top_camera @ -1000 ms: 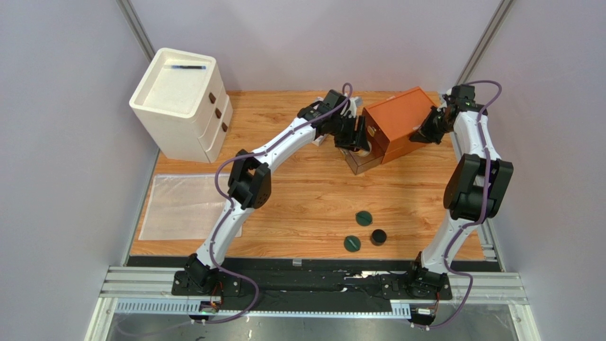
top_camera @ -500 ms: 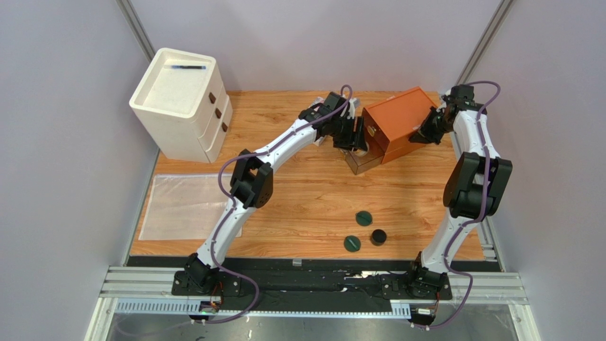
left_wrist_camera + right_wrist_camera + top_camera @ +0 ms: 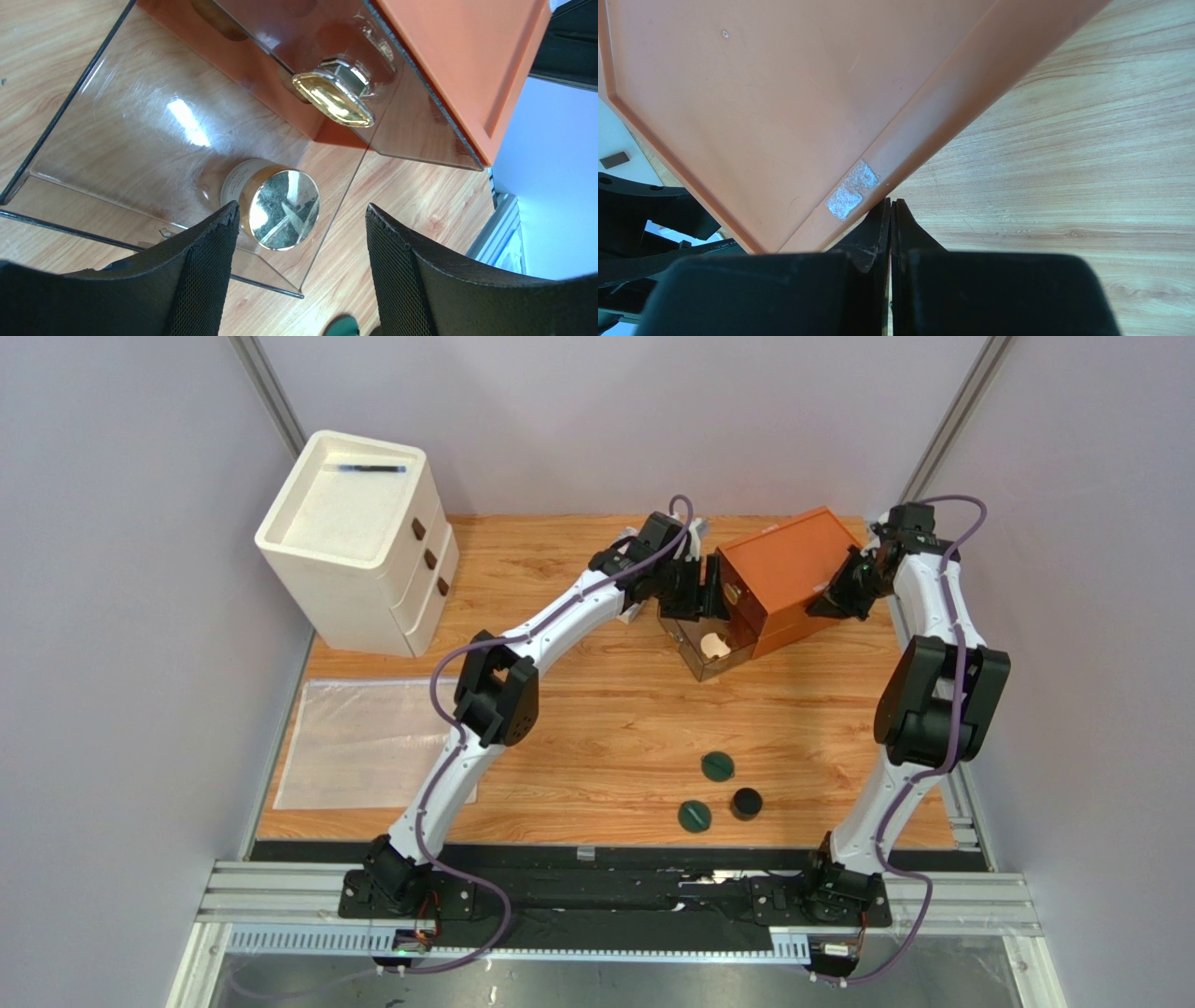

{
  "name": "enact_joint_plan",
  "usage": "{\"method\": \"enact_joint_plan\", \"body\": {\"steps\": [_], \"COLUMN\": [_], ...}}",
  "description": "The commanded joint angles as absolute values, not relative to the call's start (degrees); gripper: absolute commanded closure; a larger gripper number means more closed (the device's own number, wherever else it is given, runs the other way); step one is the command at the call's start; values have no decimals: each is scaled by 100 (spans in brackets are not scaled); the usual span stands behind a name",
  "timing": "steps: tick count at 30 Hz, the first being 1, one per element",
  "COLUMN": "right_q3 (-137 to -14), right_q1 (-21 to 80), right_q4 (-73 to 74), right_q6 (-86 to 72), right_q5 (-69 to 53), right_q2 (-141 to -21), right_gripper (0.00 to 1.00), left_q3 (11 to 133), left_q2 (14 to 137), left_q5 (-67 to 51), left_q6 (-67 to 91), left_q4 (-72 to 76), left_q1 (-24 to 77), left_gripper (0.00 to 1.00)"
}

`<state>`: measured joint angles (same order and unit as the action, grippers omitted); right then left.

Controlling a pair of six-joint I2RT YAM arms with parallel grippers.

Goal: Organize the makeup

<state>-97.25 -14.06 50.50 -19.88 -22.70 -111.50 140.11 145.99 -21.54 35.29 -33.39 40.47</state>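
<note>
Compact (image 3: 279, 210) stowed; three pieces outstanding

Compact is lodged in the clear drawer (image 3: 140, 133) of the orange box (image 3: 773, 91). Left gripper (image 3: 302, 224) is held spread above it; right gripper (image 3: 891, 210) is pinched shut against the box. Two green discs (image 3: 718, 766) (image 3: 694, 816) and black jar (image 3: 745, 802) are left on the table (image 3: 589, 728).

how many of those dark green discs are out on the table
2. One green disc lies right of centre; the second green disc sits nearer the front edge, just left of the black jar. The orange box may hide more.
</note>
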Motion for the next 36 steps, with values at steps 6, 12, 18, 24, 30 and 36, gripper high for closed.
{"method": "enact_joint_plan", "body": {"steps": [6, 12, 18, 24, 30, 36], "right_q3": [-9984, -9949, -9748, -9571, -9282, -8983], "right_q1": [-1389, -1380, -1389, -1380, -1371, -1371], "right_q4": [4711, 4720, 4641, 4562, 4465, 4447], "right_q6": [-2004, -2004, -2021, -2048, -2066, -2065], "right_q5": [-2461, -2443, -2452, -2461, -2496, -2435], "right_q2": [-11101, -11057, -10951, -10811, -10591, -10415], "right_gripper": [100, 100, 100, 100, 100, 100], "left_q3": [13878, 13378, 12720, 11736, 11654, 11768], "left_q2": [13852, 13185, 12684, 12016, 11882, 12260], "left_q5": [-2452, -3031, -3717, -3718, -3244, -2699], "left_q6": [3235, 2787, 2514, 2206, 1732, 1021], "left_q4": [-2786, -2944, -3094, -3217, -4234, -5369], "left_q1": [4034, 4043, 4052, 4122, 4393, 5035], "left_gripper": [31, 28, 1, 1, 1, 2]}}
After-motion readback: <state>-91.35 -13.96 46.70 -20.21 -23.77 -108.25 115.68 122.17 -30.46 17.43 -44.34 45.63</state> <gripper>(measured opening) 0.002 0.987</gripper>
